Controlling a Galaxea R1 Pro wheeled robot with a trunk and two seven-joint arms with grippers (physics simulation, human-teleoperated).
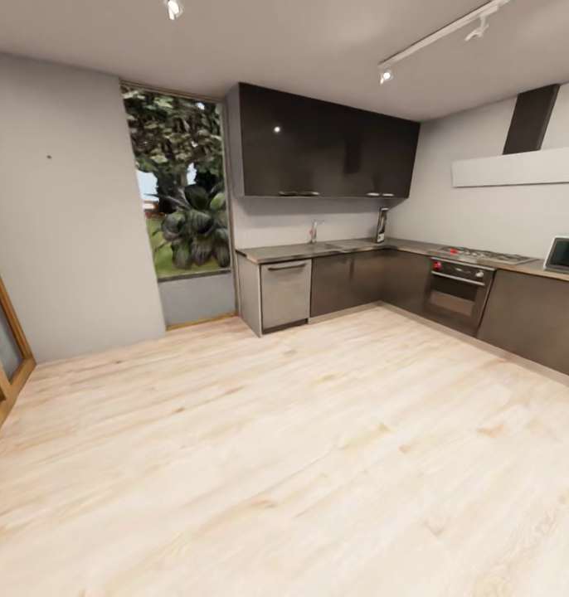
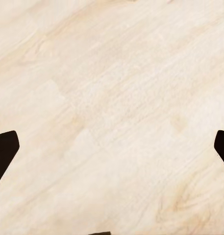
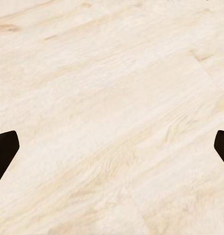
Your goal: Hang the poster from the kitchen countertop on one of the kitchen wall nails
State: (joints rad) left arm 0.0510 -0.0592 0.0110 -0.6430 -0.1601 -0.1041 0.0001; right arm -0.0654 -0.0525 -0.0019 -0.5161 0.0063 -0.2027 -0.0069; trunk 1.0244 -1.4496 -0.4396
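facing the kitchen (image 1: 334,249) across a wide stretch of pale wood plank floor (image 1: 301,464), matte and softly grained. running along the far wall and turning down the right side: the kitchen countertop (image 1: 318,249), a thin-edged grey steel l-shape with a slim tap (image 1: 314,230) and a gas hob (image 1: 480,254). standing upright on that worktop in the far corner, near the tap: a small dark portrait rectangle, likely the poster (image 1: 382,225), too small to read its art. hanging above: glossy black wall cabinets (image 1: 326,145), flat-fronted and mirror-like. set below: a brushed-steel dishwasher front (image 1: 285,293) and an oven with red knobs (image 1: 459,292). marking the plain grey wall at left: 1 tiny dark dot, the wall nail (image 1: 49,157), well apart from the worktop. looking down on bare planks through both wrist cameras, with the left gripper (image 2: 112,156) showing 2 black fingertips (image 2: 4,152) spread wide to the frame edges, nothing between; same for the right gripper (image 3: 112,156), fingertips (image 3: 4,152) wide apart and holding nothing.
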